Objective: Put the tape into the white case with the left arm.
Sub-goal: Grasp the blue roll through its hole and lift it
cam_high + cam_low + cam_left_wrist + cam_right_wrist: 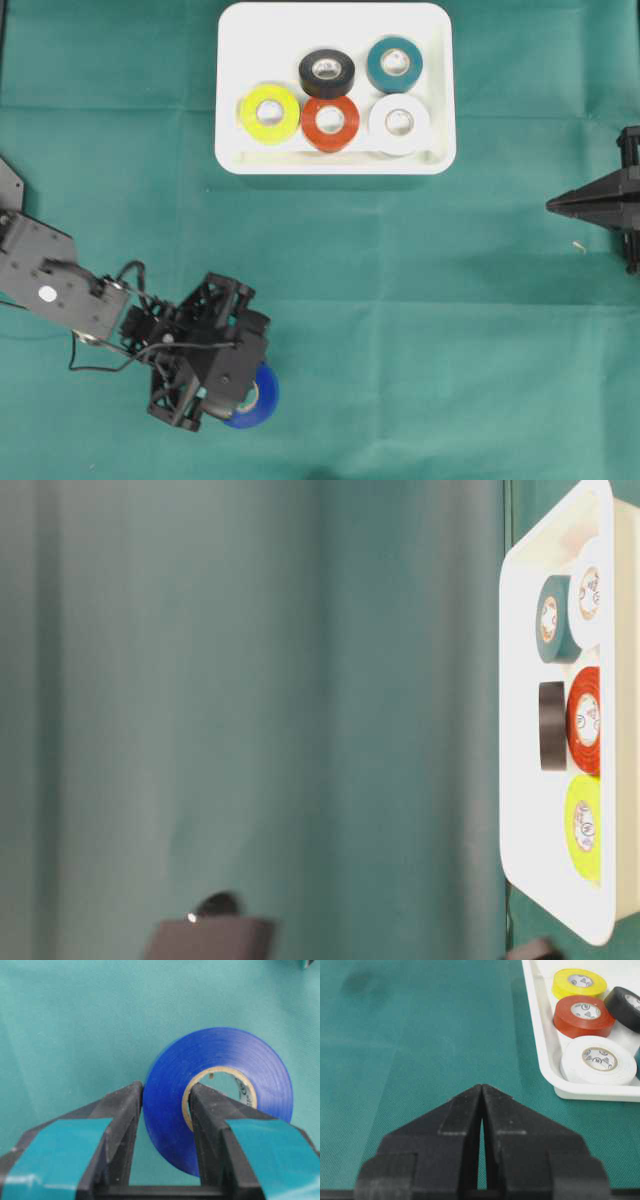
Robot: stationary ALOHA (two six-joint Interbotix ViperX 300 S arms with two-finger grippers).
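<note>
A blue tape roll (264, 397) (220, 1055) is near the front left. My left gripper (243, 402) (167, 1091), with teal bands on its fingers, is shut on the roll's wall, one finger outside it and the other inside the cardboard core. The white case (335, 166) (540, 1035) (520, 730) sits at the back middle, well away from the blue roll. My right gripper (552, 205) (482, 1088) rests shut and empty at the right edge, pointing left.
Inside the case lie several rolls: yellow (269, 113), red (330, 122), black (326, 71), teal (394, 64) and white (399, 123). Its left back corner holds no roll. Green cloth (400, 300) covers the table between the blue roll and the case.
</note>
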